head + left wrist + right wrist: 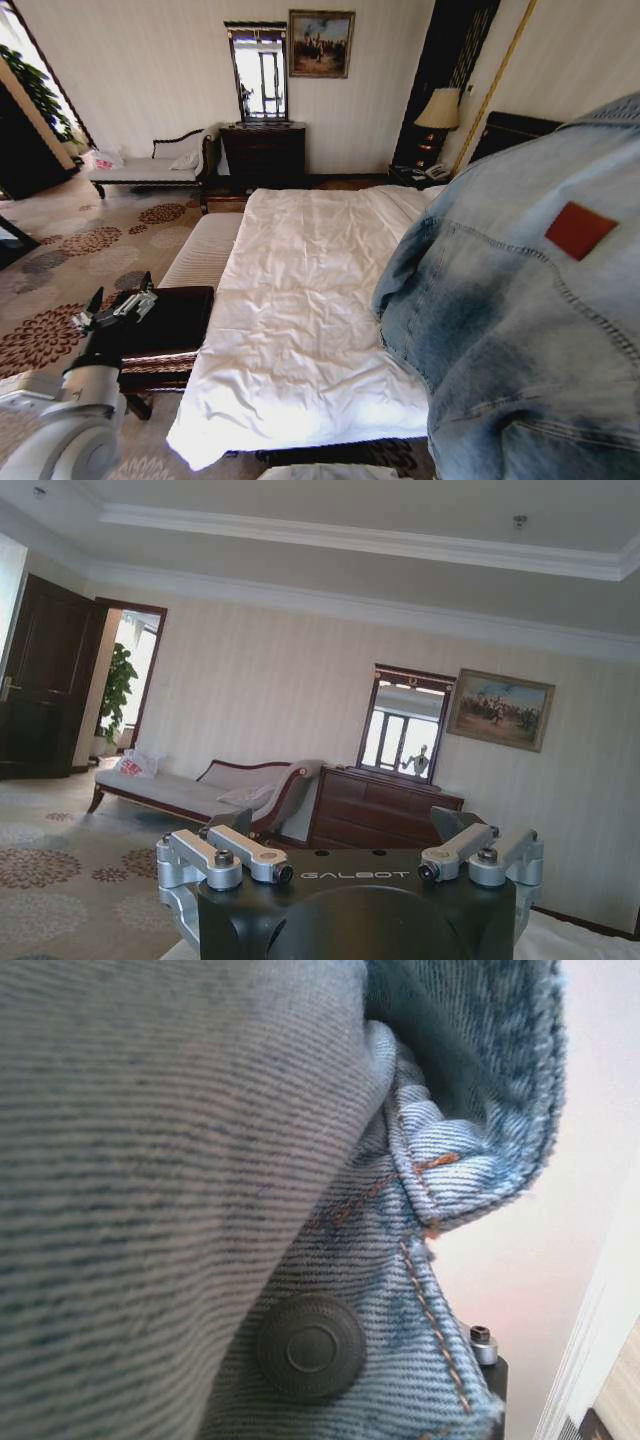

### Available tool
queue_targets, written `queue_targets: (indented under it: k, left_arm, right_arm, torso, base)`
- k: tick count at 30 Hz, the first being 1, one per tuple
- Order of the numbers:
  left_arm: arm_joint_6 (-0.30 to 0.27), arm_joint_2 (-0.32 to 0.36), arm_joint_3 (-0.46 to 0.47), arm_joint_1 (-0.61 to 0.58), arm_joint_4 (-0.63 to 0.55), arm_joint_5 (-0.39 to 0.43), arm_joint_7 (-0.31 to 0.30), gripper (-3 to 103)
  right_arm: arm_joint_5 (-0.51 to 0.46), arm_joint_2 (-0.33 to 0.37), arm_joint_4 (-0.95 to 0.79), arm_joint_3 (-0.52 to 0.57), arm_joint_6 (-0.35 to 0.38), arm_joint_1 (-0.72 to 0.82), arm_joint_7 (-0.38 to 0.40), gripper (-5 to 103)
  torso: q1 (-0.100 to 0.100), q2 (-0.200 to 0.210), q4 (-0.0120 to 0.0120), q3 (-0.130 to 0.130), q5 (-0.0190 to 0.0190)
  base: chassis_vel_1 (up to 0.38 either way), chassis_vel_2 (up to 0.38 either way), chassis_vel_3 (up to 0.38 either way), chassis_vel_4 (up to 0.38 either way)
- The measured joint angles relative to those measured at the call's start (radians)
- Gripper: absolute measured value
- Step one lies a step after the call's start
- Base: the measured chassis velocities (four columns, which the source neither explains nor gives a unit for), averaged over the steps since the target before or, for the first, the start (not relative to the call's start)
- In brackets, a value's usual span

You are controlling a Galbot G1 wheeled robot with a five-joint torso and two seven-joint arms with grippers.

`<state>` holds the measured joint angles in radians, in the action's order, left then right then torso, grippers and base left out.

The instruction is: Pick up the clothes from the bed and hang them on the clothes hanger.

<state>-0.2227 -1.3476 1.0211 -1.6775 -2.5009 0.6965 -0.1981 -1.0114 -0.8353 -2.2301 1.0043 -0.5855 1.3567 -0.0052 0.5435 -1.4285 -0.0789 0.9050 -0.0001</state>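
The clothes (520, 320), a light-blue denim jacket with a red patch (580, 230), hang lifted off the bed on the right, close to my head camera. In the right wrist view the denim (150, 1160) and a dark button (310, 1348) press against the lens, beside a corner of my right gripper's black body (487, 1360), which holds the fabric. The bed (310, 290) with its white quilt lies bare in the middle. My left gripper (115, 305) (350, 840) stands open and holds nothing, low on the left beside the bed. The clothes hanger is out of view.
A dark bench (170, 325) stands next to my left arm by the bed's corner, with a white-cushioned bench (205, 250) beyond it. A chaise (150, 170), a dresser (263, 155) with a mirror and a lamp (438, 110) line the far wall. Patterned carpet (60, 260) spreads left.
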Motion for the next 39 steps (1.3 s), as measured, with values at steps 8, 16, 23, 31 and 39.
queue_targets:
  k: [8, 16, 23, 31, 39]
  left_arm:
    - [0.000, -0.001, -0.005, 0.008, 0.000, -0.003, 0.002, 100]
    - [0.001, -0.006, -0.007, 0.010, 0.000, -0.004, 0.008, 100]
    - [0.021, -0.002, -0.005, 0.001, 0.001, 0.032, -0.020, 100]
    - [0.031, 0.001, -0.002, -0.009, 0.001, 0.046, -0.029, 100]
    - [0.037, -0.002, -0.001, -0.017, 0.001, 0.046, -0.028, 100]
  right_arm:
    - [0.027, -0.021, -0.013, -0.043, -0.004, 0.010, -0.023, 16]
    - [0.043, -0.026, -0.009, -0.090, -0.006, -0.016, -0.022, 16]
    - [0.055, -0.045, -0.009, -0.090, -0.007, -0.006, -0.022, 16]
    - [0.061, -0.061, -0.025, -0.064, -0.010, 0.025, -0.037, 16]
    - [0.072, -0.072, -0.037, -0.056, -0.012, 0.042, -0.047, 16]
  torso:
    - [0.000, 0.000, 0.0000, 0.000, 0.0000]
    - [0.000, 0.000, 0.0001, 0.000, 0.0000]
    - [0.000, 0.000, 0.0001, 0.000, 0.0001]
    - [0.000, 0.000, 0.0000, 0.000, 0.0001]
    - [0.000, 0.000, 0.0000, 0.000, 0.0001]
  base:
    - [0.000, 0.000, 0.000, 0.000]
    - [0.000, 0.000, 0.000, 0.000]
    - [0.000, 0.000, 0.000, 0.000]
    - [0.000, 0.000, 0.000, 0.000]
    - [0.000, 0.000, 0.000, 0.000]
